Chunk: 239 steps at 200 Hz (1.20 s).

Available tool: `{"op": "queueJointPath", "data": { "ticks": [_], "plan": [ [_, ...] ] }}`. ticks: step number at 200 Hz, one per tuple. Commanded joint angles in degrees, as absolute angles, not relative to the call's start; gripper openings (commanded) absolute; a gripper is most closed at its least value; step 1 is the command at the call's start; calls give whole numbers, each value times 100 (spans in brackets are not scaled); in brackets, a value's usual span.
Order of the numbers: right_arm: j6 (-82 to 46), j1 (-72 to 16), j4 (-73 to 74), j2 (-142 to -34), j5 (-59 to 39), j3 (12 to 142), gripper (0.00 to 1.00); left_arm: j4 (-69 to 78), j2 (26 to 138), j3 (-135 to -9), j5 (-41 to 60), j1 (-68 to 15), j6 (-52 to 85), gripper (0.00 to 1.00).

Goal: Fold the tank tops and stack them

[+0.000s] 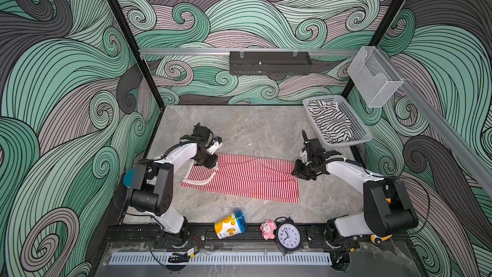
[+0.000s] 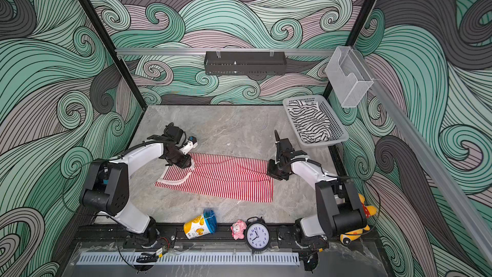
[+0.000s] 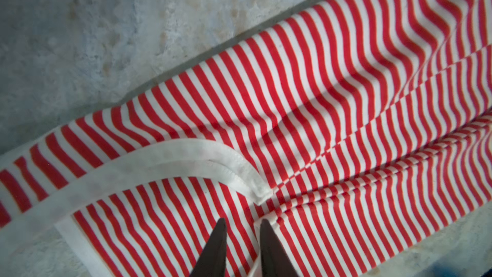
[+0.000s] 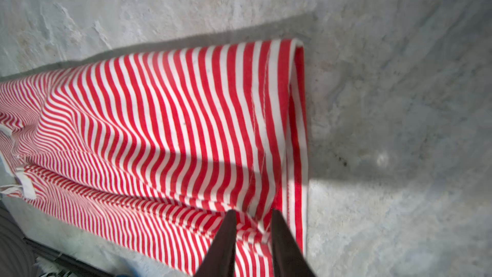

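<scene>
The red-and-white striped tank top [image 1: 247, 179] [image 2: 221, 179] lies folded lengthwise on the grey table, cream-trimmed strap end to the left. My left gripper [image 1: 213, 166] [image 3: 242, 222] hovers over the strap end, its jaws slightly apart, with flat cloth [image 3: 319, 102] showing between them. My right gripper [image 1: 296, 173] [image 4: 253, 213] sits at the hem end [image 4: 173, 115], its jaws also apart over a small pucker of cloth. The black-and-white tank top [image 1: 331, 123] [image 2: 308, 123] lies crumpled in the grey basket [image 1: 348, 143] at the back right.
Along the front edge lie a tipped yellow can with a blue lid [image 1: 230, 225], a pink plush toy [image 1: 267, 229] and a black alarm clock [image 1: 288, 235]. A yellow plush [image 2: 364, 214] sits to the right of the right arm's base. A black shelf [image 1: 270, 62] and a clear box [image 1: 374, 75] hang on the walls.
</scene>
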State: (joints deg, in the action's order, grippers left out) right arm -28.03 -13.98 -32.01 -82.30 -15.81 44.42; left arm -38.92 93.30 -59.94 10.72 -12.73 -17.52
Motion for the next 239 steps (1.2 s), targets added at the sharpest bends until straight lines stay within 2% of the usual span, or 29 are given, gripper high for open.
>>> {"op": "queueJointPath", "data": {
  "ticks": [1,66,172,239],
  "plan": [
    [-2776,-1432,-3625,-7956,-1235,4696,28,-4058,9448,-6244,1101,-1459,-1725,30],
    [-3212,-1521,-3417,-8112,-1357,4809,29,-3975,9659,-6093,777,-1792,-1757,36],
    [-3476,-1609,-2842,-8443,-1631,4353,30,-3551,10029,-5935,464,-1916,-1849,37],
    [-3454,-1608,-3015,-8585,-1465,4365,29,-3595,10037,-5893,466,-1986,-1880,22]
  ]
}}
